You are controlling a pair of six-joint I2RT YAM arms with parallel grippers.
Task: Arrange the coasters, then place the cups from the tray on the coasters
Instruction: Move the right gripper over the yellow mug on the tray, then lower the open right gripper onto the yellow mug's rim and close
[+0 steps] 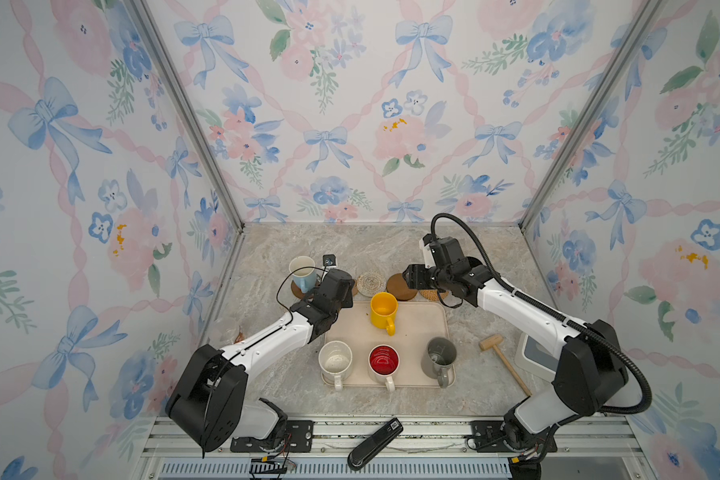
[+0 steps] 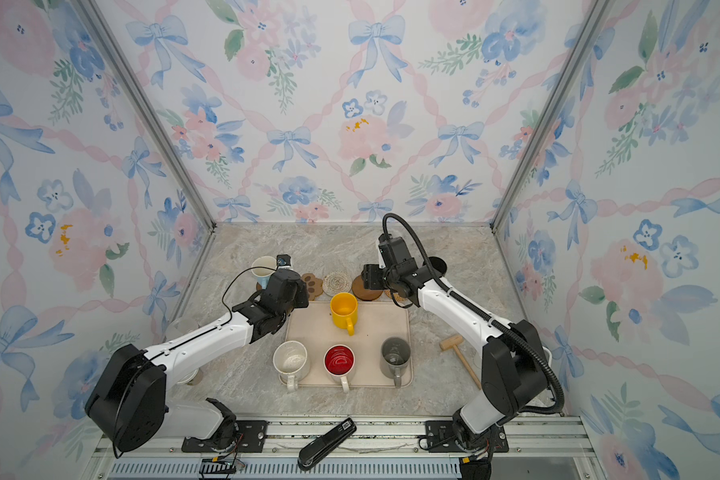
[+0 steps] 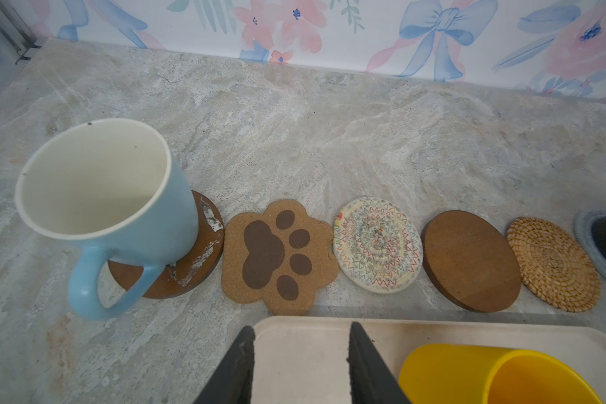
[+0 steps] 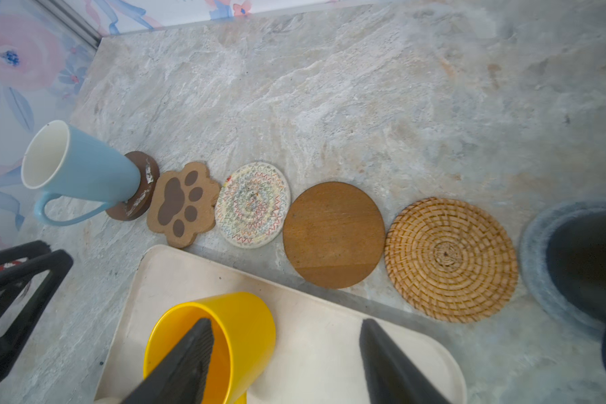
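Four cups (image 1: 384,360) are sitting on the tray (image 1: 420,324), so I am aiming my right gripper (image 4: 286,323), wide and empty, at the yellow cup (image 4: 245,314) just below it, wanting one finger inside the rim for a square pinch.

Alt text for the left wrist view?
A light blue mug stands on a dark brown coaster, heading a row of bare coasters: paw-shaped, cream woven, wooden disc, rattan. The open left gripper hangs at the tray edge, near a yellow mug.

Only one small white label, on the black stapler (image 1: 375,442) lying along the front rail, and its characters are too small to read.
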